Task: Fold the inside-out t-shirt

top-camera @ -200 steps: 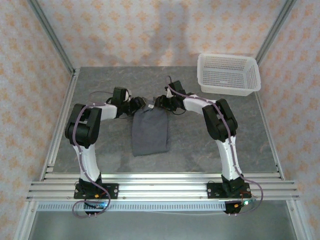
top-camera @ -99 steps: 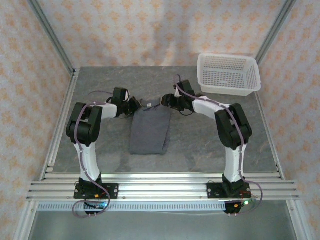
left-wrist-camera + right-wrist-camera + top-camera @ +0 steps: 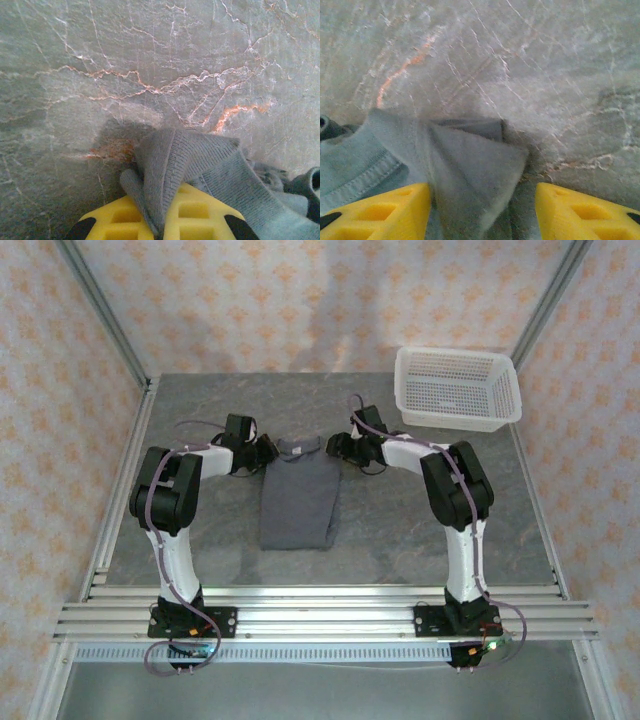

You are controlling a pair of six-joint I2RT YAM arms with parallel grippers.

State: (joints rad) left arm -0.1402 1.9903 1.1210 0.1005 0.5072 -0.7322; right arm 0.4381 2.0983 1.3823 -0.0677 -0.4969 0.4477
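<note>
Shirt (image 3: 298,502), a narrow folded strip on the worktop (image 3: 420,530), has one far corner clenched in the left pincer (image 3: 161,220) while the right pincer (image 3: 482,210) gapes around the other (not pinched), so a one-sided lift could drag the fold askew.

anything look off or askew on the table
Nothing spilled or damaged. The far edge of the dark grey soft t-shirt is bunched: the left gripper pinches a crumpled fold, and a corner peaks inside the open right gripper.
</note>
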